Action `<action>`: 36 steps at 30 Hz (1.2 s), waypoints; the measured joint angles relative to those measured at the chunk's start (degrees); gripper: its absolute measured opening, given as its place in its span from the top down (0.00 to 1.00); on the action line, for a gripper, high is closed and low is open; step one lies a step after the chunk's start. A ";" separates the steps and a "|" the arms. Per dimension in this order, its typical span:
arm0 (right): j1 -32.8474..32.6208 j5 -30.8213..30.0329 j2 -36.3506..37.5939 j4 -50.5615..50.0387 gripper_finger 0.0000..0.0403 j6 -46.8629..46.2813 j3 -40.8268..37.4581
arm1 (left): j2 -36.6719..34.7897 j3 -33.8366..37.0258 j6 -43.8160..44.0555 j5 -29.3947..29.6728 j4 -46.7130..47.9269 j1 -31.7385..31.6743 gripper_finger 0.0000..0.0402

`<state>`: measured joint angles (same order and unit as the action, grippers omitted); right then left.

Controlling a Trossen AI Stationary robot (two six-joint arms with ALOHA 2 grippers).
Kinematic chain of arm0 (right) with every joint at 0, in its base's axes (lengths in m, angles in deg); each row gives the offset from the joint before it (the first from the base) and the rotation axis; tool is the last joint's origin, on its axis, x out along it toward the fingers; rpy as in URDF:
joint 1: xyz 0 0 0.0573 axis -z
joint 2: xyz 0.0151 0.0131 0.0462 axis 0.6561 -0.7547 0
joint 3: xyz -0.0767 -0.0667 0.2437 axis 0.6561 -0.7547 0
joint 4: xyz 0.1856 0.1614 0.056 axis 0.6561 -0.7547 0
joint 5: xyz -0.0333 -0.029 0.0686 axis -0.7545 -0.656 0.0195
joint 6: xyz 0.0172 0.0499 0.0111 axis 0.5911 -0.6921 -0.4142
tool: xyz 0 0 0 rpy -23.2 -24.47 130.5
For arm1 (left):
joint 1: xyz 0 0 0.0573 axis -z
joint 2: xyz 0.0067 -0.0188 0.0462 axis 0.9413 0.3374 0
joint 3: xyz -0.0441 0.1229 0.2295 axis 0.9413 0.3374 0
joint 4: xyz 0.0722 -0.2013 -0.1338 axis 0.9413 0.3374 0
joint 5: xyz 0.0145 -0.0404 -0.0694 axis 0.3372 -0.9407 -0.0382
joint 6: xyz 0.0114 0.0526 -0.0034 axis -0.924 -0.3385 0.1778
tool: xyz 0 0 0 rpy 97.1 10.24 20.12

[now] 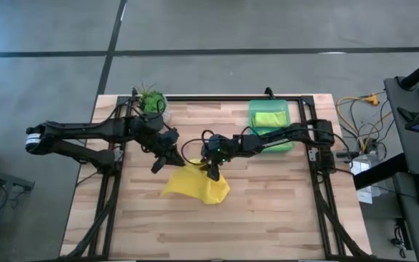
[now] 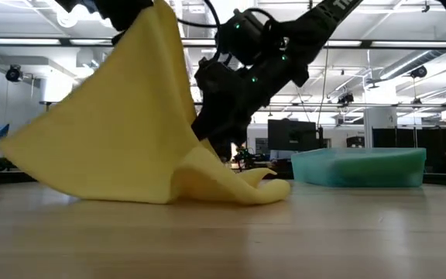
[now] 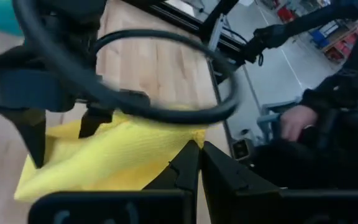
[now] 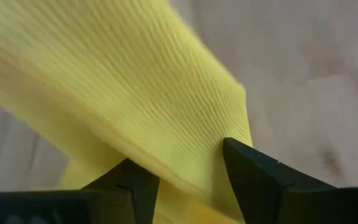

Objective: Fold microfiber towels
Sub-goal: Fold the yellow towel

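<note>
Towel (image 1: 195,185) between grippers, mid-table (image 1: 268,211)

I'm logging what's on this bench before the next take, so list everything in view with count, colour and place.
yellow towel: one, bright yellow, table centre, one edge lifted, the rest draped on the wood.
lime green towel: at least one, lime green, lying inside the bin.
bin: one, translucent green, far right part of the table.
plant: one, green, far left part of the table.
table: one, light wood with a black frame.
person's hand: one, beyond the table edge, seen in the left wrist view.
left gripper: one, dark, shut on the yellow towel's raised edge.
right gripper: one, dark, fingers either side of a fold in the yellow towel.
</note>
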<state>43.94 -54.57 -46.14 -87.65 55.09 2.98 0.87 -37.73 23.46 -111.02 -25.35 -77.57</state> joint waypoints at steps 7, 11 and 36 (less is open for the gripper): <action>-0.04 4.29 -1.29 1.20 0.65 -1.49 -0.04 | -4.89 -1.66 2.19 -1.41 10.71 0.00 1.00; -0.04 6.31 -1.70 2.80 0.70 -1.58 -0.07 | -8.52 -3.00 2.76 -1.42 15.75 0.00 1.00; -1.16 10.04 -1.29 0.89 0.98 -6.45 -0.22 | -21.75 -3.39 11.13 1.65 15.92 0.00 1.00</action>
<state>42.79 -44.53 -47.43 -86.76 48.64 2.76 -20.88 -41.12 34.59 -109.38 -9.43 -77.57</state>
